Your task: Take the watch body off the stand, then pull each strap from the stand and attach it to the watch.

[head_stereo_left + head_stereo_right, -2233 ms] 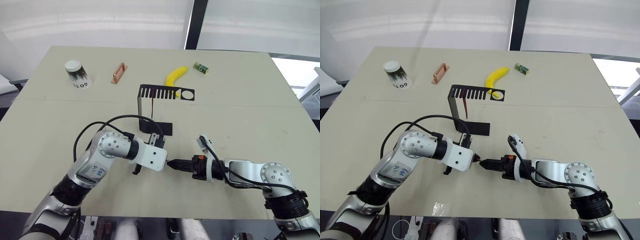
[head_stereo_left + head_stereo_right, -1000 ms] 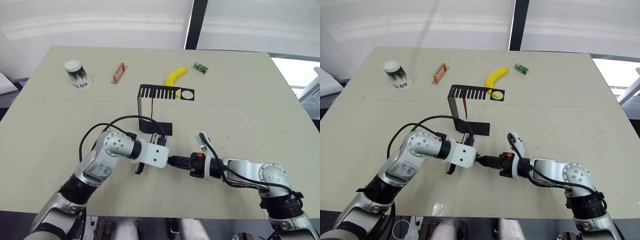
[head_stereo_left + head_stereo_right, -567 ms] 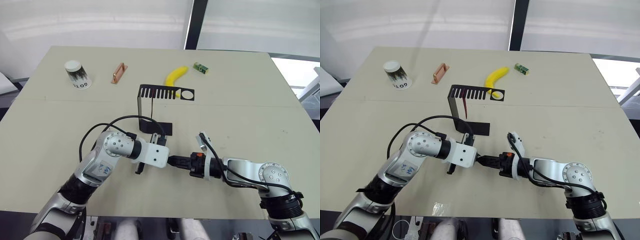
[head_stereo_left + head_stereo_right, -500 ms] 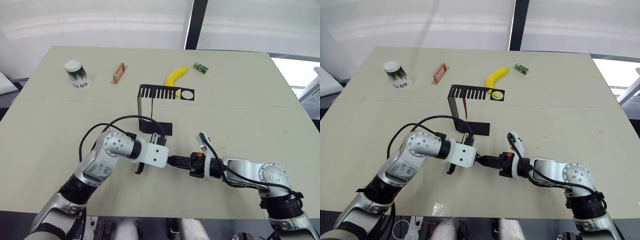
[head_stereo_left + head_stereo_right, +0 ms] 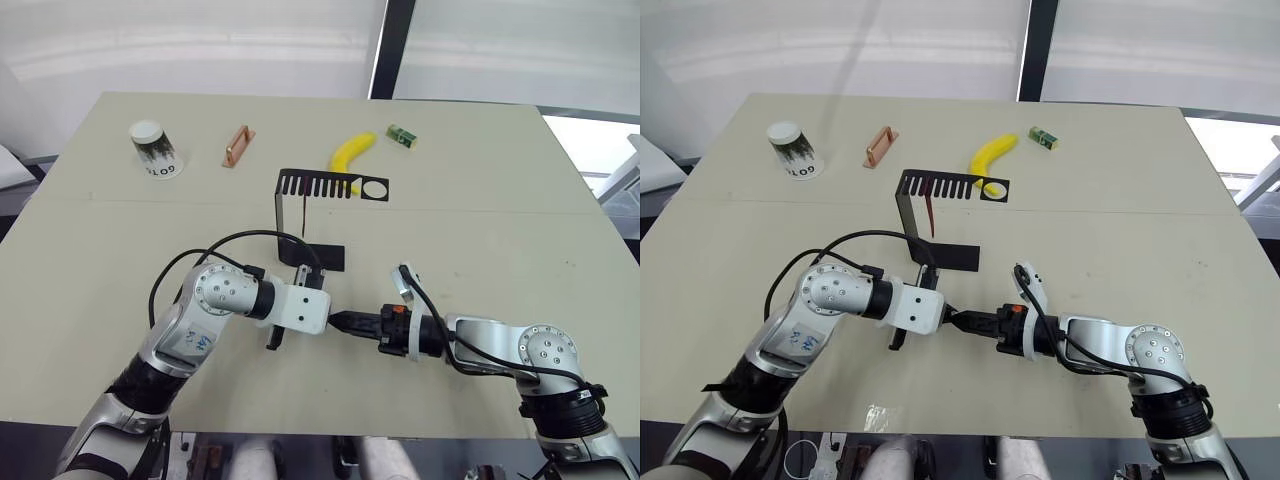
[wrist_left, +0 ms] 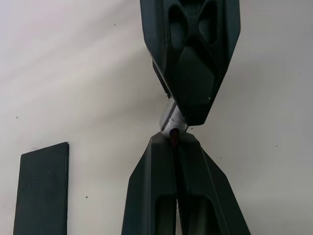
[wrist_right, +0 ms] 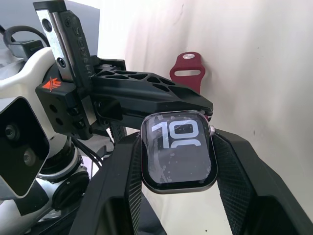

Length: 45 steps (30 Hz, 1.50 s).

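Observation:
My right gripper [image 7: 178,169] is shut on the watch body [image 7: 178,152], a dark rounded-square case with a lit screen. My left gripper [image 6: 174,142] is shut on a maroon strap [image 7: 187,73], and its tips press against the edge of the watch body [image 6: 172,123]. The two grippers meet tip to tip over the table in front of the stand [image 5: 279,222], left gripper [image 5: 327,318] against right gripper [image 5: 347,322]. A second maroon strap [image 5: 302,211] hangs from the stand's slotted top arm [image 5: 330,186].
Along the table's far side are a paper cup [image 5: 155,149], a copper-coloured bracket [image 5: 237,146], a banana [image 5: 352,152] and a small green box [image 5: 401,135]. The stand's flat base [image 5: 325,257] lies just beyond the grippers.
The two grippers came together and have since shifted slightly left as a pair. The left arm's elbow has swung a little. Both holds are unchanged.

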Tool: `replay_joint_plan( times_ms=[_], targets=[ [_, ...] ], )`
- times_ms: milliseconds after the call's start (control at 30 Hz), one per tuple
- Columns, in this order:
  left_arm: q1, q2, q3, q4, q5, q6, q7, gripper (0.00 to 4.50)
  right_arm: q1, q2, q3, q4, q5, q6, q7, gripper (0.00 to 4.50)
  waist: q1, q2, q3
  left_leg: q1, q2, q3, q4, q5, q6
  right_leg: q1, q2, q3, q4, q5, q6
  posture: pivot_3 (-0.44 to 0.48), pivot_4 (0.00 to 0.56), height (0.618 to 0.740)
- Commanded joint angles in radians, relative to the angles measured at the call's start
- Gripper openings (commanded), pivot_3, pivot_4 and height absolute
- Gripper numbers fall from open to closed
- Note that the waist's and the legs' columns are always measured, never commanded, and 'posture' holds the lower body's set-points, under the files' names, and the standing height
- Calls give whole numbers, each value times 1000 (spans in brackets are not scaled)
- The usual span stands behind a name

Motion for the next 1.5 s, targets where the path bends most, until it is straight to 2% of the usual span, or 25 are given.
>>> replay_joint_plan(
  times_ms=[33,800,900,933,1133,1233,1333,1433,1500],
  targets=[
    [-19,-41,-14,-125,-109,-49,1,0,-5,23,50,-41,35,14,6,1607,0,0,0,0,0,0,0,0,0,0,0,0,0,0,0,0,150,729],
    [-20,-17,0,-136,-129,-34,-20,0,-16,26,57,-30,35,21,1,1607,-1,0,0,0,0,0,0,0,0,0,0,0,0,0,0,0,150,729],
    [-9,13,28,-158,-159,23,-41,982,-43,-12,66,-70,35,45,49,1607,-2,0,0,0,0,0,0,0,0,0,0,0,0,0,0,0,150,729],
    [4,39,49,-168,-181,30,-61,1431,-43,-19,66,-83,35,47,66,1607,-2,0,0,0,0,0,0,0,0,0,0,0,0,0,0,0,150,729],
    [147,300,265,-135,-313,-20,-179,4380,-42,-85,51,-153,35,40,172,1607,-8,0,0,0,1,0,0,0,0,0,1,0,0,0,0,0,150,729],
    [233,398,397,-44,-401,-71,-231,4500,-36,-112,30,-184,15,17,217,1607,-7,0,0,0,1,0,1,0,0,0,0,0,0,0,0,0,150,729],
    [284,414,501,48,-503,-105,-256,4500,-38,-138,1,-262,-175,12,351,1607,-2,1,0,0,1,0,1,-1,1,0,0,-1,0,0,-1,0,150,729],
    [321,396,567,88,-610,-82,-265,4500,-29,-213,52,-396,-525,-73,576,1607,1,1,1,-1,1,0,1,-2,2,-1,0,-1,-2,0,0,0,150,729],
    [352,386,597,87,-683,-46,-273,4500,-10,-298,165,-475,-888,-293,772,1607,2,1,1,-3,1,0,1,-3,2,-1,0,-3,-4,0,0,0,150,729]
  ],
)
